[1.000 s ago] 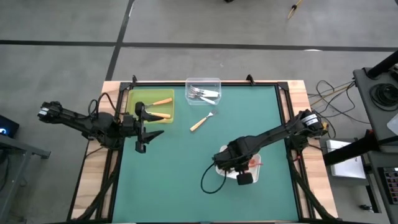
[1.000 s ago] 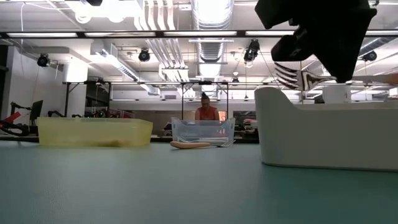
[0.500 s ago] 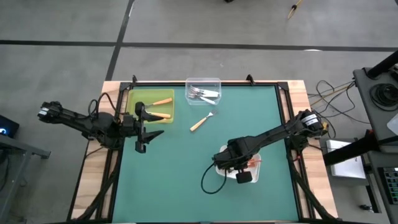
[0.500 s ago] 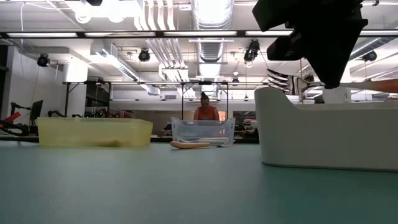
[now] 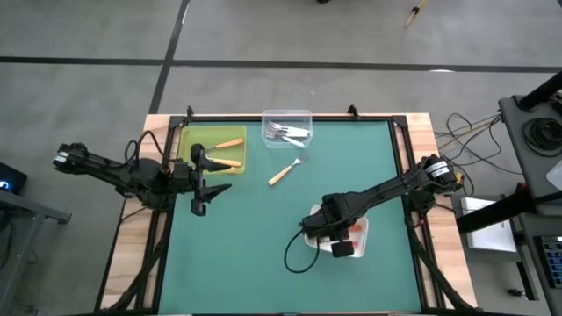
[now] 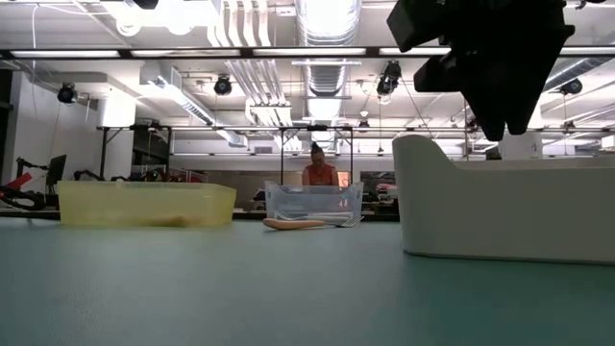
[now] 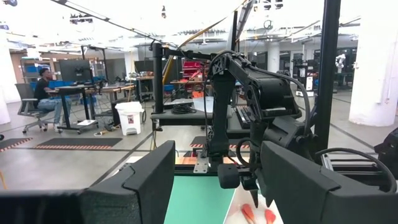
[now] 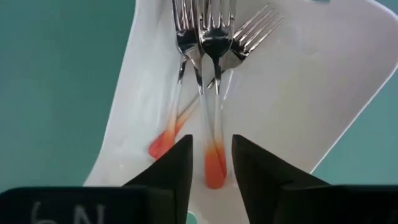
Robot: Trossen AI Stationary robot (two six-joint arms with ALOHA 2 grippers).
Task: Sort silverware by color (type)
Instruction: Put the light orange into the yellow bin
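- Since a second ago the right gripper has dropped lower over the white tray at the table's near right; in the low view the fork it carried no longer shows above the tray wall.
- Its fingers stand a little apart with a red-orange-handled fork lying in the tray below them; nothing looks pinched, so I judge the fork released onto the tray floor beside the other red-orange forks.
- Risk: the pads hang above that handle, so dropping lower could drag or flip the fork, or nudge the tray across the mat.
- Only the right wrist view shows the fork heads fanned together inside the tray; the low view gives just the tray's outer wall.
- Farther off, one tan-handled fork lies loose on the green mat, not yet sorted; its handle may be hard to grip flat on the surface.
- Beyond it, the yellow tray holds tan-handled forks, and the clear tray holds white-handled forks.
- The left gripper waits beside the yellow tray, fingers wide apart and empty.
- Both the high and low views show that loose fork's position between the trays.
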